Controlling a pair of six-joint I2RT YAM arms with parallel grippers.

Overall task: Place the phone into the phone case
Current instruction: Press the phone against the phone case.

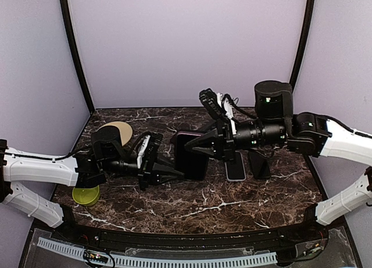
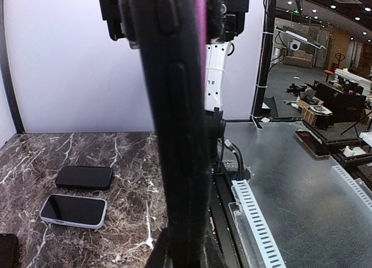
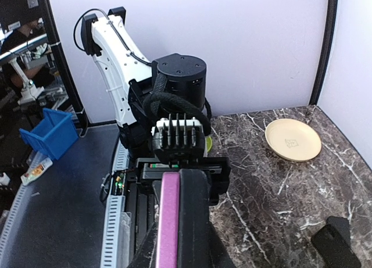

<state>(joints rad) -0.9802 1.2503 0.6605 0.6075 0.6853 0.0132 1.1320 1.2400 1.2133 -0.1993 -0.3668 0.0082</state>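
A black phone case point(image 1: 192, 157) with a purple phone point(image 3: 170, 221) lying against it is held on edge above the table's middle, between both grippers. My left gripper point(image 1: 176, 175) is shut on the case's lower left edge. My right gripper point(image 1: 196, 147) is shut on the upper right edge. In the left wrist view the case point(image 2: 168, 134) runs edge-on from my left gripper point(image 2: 186, 253) up to the right gripper, with the phone's purple edge point(image 2: 200, 24) on its right. In the right wrist view my right gripper point(image 3: 180, 247) grips phone and case point(image 3: 196, 221) together.
A white-cased phone point(image 1: 235, 166) and a black phone point(image 1: 258, 163) lie flat to the right of centre; both show in the left wrist view point(image 2: 74, 210) point(image 2: 84, 177). A tan plate point(image 1: 116, 130) sits back left, a green lid point(image 1: 86, 195) front left.
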